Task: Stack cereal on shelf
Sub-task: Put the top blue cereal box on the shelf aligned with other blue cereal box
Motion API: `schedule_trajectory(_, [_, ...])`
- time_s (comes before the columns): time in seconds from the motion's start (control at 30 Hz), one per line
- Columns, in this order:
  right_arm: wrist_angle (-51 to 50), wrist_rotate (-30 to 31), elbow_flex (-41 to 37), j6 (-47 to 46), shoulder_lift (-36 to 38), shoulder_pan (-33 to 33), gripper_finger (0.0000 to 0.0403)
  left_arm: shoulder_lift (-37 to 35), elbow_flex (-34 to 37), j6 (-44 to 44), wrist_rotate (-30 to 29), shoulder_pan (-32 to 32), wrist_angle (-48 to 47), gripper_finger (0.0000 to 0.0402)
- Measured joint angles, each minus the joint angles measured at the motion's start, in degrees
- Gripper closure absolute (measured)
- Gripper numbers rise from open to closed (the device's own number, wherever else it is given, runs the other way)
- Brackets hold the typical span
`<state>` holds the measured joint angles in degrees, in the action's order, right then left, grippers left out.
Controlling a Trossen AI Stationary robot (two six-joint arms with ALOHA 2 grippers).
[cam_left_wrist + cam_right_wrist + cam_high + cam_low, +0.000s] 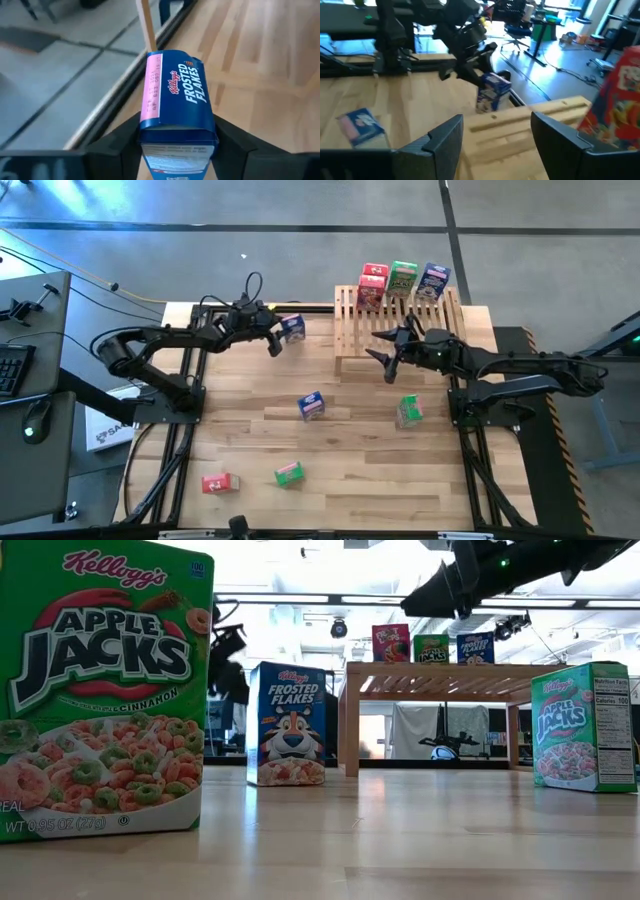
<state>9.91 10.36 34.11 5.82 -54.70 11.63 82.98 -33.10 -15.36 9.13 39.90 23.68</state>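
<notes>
Shelf (400, 330) lies right of my left tool (280, 340), whose fingers flank blue box (292, 328); grip unconfirmed.

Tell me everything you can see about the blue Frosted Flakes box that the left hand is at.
The blue Frosted Flakes box looks like printed cardboard: white lettering on blue, a pink strip with small print along one edge, and a label panel on its end. It sits between the left hand's two dark fingers, near the table's far edge, left of the shelf. From the right wrist view it seems tilted; whether it rests on the table is unclear.
</notes>
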Motion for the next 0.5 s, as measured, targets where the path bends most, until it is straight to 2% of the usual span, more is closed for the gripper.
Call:
schedule_trajectory(0.17, [3.8,-5.2,0.0,0.0,-0.1,-1.5,0.0168,-6.3,0.0,-0.4,2.9,-2.4,-1.4,0.0245])
schedule_trajectory(0.33, [6.5,-7.3,1.0,-1.2,-2.0,-2.4,0.0136,-13.4,-2.5,-0.9,3.3,-7.2,-12.1,0.0245])
schedule_trajectory(0.5, [5.0,-9.5,6.3,-0.8,-7.2,-2.6,0.0115,-18.1,-4.8,-1.0,2.8,-13.1,-18.0,0.0245])
